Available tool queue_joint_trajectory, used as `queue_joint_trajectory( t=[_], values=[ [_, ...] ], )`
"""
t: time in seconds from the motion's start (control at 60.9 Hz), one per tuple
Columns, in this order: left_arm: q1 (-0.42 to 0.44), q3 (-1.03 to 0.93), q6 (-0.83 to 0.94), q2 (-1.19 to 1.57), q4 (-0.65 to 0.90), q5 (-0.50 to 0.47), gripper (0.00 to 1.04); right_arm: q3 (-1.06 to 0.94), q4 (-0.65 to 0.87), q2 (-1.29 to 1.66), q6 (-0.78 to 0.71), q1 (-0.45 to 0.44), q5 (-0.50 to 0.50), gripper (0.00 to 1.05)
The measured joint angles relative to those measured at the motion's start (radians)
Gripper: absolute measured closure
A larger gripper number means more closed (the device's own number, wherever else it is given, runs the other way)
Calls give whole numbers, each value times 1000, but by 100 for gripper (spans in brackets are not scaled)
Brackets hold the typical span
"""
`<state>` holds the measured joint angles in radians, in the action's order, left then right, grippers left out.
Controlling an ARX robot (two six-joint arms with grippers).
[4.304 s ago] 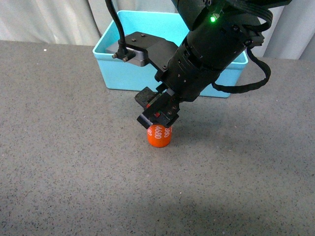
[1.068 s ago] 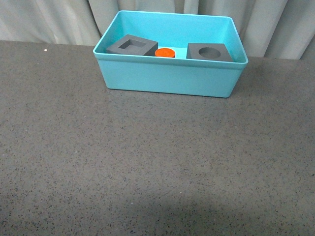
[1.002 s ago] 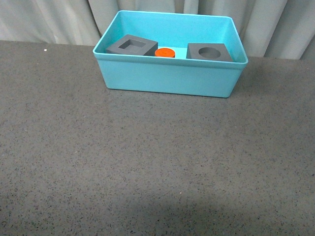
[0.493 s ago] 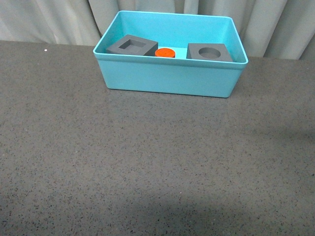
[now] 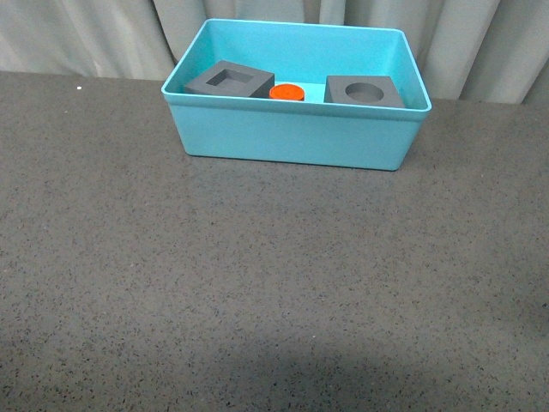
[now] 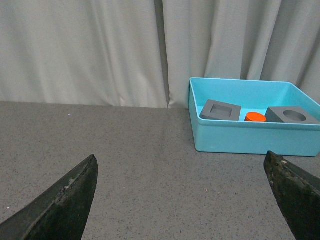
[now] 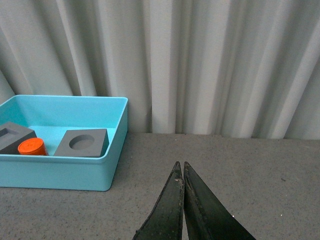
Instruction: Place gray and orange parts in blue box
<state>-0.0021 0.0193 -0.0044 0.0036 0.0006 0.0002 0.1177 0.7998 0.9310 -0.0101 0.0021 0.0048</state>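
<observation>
The blue box [image 5: 292,137] stands at the far middle of the dark table. Inside it lie the gray cube with a square recess [image 5: 228,80], the orange cylinder [image 5: 287,92] and the gray cube with a round recess [image 5: 364,89]. Neither arm shows in the front view. My left gripper [image 6: 182,165] is open and empty, well back from the box [image 6: 250,140], with the three parts in sight [image 6: 255,117]. My right gripper [image 7: 180,167] is shut and empty, off to the box's right side [image 7: 60,172].
Pale curtains [image 5: 86,34] hang behind the table's far edge. The dark speckled tabletop [image 5: 257,283] stretches in front of the box.
The arm that held the orange cylinder on the table earlier has left the front view. The cylinder now lies in the box between the two cubes. Nothing but my right arm moved in the last second.
</observation>
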Motion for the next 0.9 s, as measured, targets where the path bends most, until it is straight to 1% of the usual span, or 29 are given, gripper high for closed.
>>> queue_joint_trajectory(
  t=[0.181, 0.23, 0.296, 0.789, 0.904],
  values=[
    [0, 0, 0, 0, 0, 0, 7, -49, -79, -129, 0, 0, -3, 104],
    [0, 0, 0, 0, 0, 0, 7, -78, -40, -137, 0, 0, -3, 104],
    [0, 0, 0, 0, 0, 0, 7, -96, -57, -156, 0, 0, -3, 104],
    [0, 0, 0, 0, 0, 0, 7, -113, -381, -512, 0, 0, -3, 104],
    [0, 0, 0, 0, 0, 0, 7, -113, -437, -570, 0, 0, -3, 104]
  ],
)
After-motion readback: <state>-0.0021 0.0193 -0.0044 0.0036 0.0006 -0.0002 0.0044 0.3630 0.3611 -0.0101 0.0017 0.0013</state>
